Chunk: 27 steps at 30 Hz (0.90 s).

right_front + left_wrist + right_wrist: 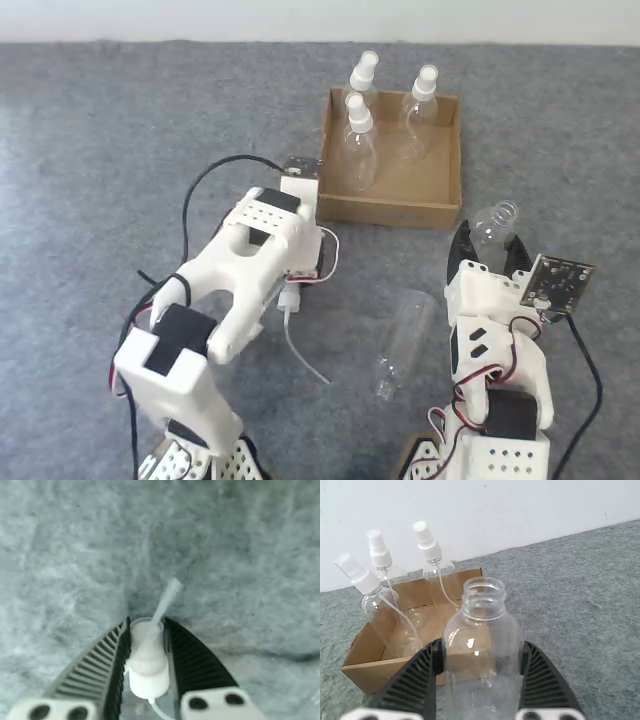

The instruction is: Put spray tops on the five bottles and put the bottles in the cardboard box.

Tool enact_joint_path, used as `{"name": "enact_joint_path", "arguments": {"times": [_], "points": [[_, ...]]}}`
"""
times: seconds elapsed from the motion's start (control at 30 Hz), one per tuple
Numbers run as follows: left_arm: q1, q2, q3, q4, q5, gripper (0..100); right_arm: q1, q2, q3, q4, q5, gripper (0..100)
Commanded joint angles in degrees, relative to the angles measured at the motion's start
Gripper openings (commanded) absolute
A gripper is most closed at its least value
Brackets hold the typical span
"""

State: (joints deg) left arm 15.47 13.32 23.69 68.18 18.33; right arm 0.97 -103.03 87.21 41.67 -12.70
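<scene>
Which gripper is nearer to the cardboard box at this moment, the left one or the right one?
Right. The right gripper, holding an uncapped bottle, is just off the cardboard box at its near corner; the left gripper, holding a spray top, sits farther back.

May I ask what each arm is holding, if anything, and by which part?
Left gripper: spray top, jaws across its white body. Right gripper: uncapped bottle, jaws around its body.
</scene>
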Motion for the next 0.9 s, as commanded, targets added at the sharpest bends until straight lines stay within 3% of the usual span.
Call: {"name": "enact_joint_path", "arguments": {"times": [0.0,0.17,0.33,0.87], "points": [[-1.7,-4.8,-3.3,1.3,-1.0,1,0.4,-1.0,-0.7,-1.2,-0.4,6.1],[-3.4,-13.5,-0.1,1.6,-1.1,1,0.4,-1.0,-0.7,-1.2,-0.4,6.1],[-4.2,-23.6,5.8,-2.6,-4.3,1,0.4,-1.0,-0.7,-1.2,-0.4,6.1],[-4.3,-56.6,24.6,-12.6,-4.2,1,0.3,-1.0,-0.8,-1.3,-0.3,6.1]]}}
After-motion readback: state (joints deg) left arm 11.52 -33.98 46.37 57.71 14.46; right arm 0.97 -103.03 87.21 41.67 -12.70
